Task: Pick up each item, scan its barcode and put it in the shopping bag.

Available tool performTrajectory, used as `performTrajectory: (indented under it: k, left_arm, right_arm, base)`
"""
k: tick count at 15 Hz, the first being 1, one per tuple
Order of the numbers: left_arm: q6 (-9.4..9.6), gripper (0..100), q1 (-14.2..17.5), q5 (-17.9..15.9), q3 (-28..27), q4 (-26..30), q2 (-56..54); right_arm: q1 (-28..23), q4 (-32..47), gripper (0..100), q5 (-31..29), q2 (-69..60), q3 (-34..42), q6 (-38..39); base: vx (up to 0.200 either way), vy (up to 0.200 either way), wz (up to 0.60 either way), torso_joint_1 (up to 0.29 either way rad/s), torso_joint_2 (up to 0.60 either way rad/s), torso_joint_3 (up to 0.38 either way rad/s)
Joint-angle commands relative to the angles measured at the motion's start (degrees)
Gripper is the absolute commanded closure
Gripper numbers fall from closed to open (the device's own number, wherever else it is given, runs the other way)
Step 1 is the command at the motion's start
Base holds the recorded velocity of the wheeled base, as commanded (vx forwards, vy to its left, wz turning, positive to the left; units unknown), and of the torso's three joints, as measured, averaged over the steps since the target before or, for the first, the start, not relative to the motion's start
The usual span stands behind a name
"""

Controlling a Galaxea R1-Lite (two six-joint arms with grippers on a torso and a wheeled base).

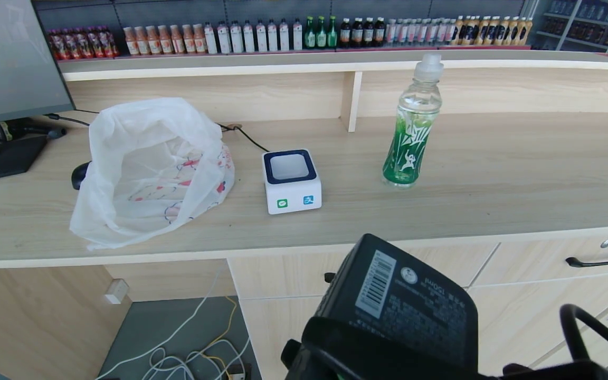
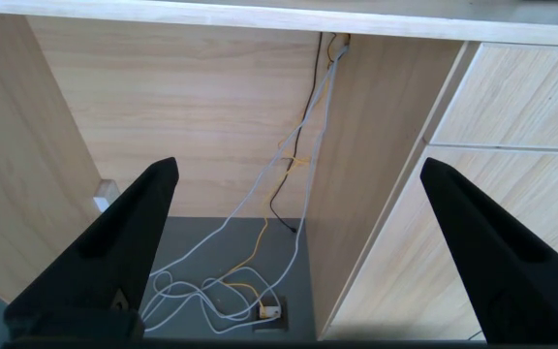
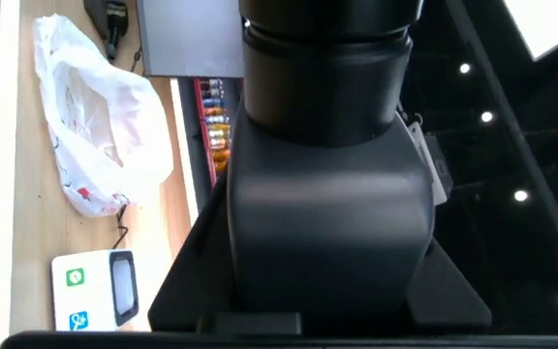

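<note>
A black container [image 1: 404, 295] with a white barcode label is held in the air in front of the counter's front edge, below the scanner. My right gripper [image 3: 323, 301] is shut on it, and the container's dark body [image 3: 327, 194] looms close in the right wrist view. A white scanner box [image 1: 292, 181] sits mid-counter. Left of it lies the open white shopping bag [image 1: 145, 169]. A green drink bottle [image 1: 412, 126] stands upright to the scanner's right. My left gripper [image 2: 298, 252] hangs open and empty below the counter, over floor cables.
A monitor [image 1: 8, 58] and a black mouse [image 1: 78, 174] occupy the counter's left end. A raised shelf [image 1: 351, 66] runs along the back, with rows of drinks behind it. Drawers with black handles [image 1: 597, 260] sit under the counter on the right.
</note>
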Motion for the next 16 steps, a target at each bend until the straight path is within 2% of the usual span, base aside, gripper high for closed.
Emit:
performTrajectory:
  k: [1,3,6,8,11,15,16]
  left_arm:
    - [-0.01,0,0.0,0.0,0.0,-0.02,-0.02]
    - [-0.01,0,0.0,0.0,0.0,-0.02,-0.02]
    - [-0.01,0,0.0,0.0,0.0,-0.02,-0.02]
    - [-0.01,0,0.0,0.0,0.0,-0.02,-0.02]
    - [-0.01,0,0.0,0.0,0.0,-0.02,-0.02]
    - [-0.01,0,0.0,0.0,0.0,-0.02,-0.02]
    - [-0.01,0,0.0,0.0,0.0,-0.02,-0.02]
  right_arm:
    - [-0.24,-0.06,100,-0.06,-0.36,1.0,3.59]
    - [-0.24,-0.06,100,-0.06,-0.98,2.23,16.43]
    - [-0.24,-0.06,100,0.03,-1.94,2.76,40.77]
    - [-0.77,-0.06,100,0.11,-2.38,3.29,52.46]
    - [-3.32,-0.06,100,0.38,-2.82,6.89,60.9]
    - [-9.74,-0.06,100,1.52,-5.28,9.17,70.48]
    - [-9.82,-0.06,100,3.54,-6.25,10.23,76.28]
  base:
    - [0.0,0.0,0.0,0.0,0.0,0.0]
    - [0.0,0.0,0.0,0.0,0.0,0.0]
    - [0.0,0.0,0.0,0.0,0.0,0.0]
    - [0.0,0.0,0.0,0.0,0.0,0.0]
    - [0.0,0.0,0.0,0.0,0.0,0.0]
    - [0.0,0.0,0.0,0.0,0.0,0.0]
    - [0.0,0.0,0.0,0.0,0.0,0.0]
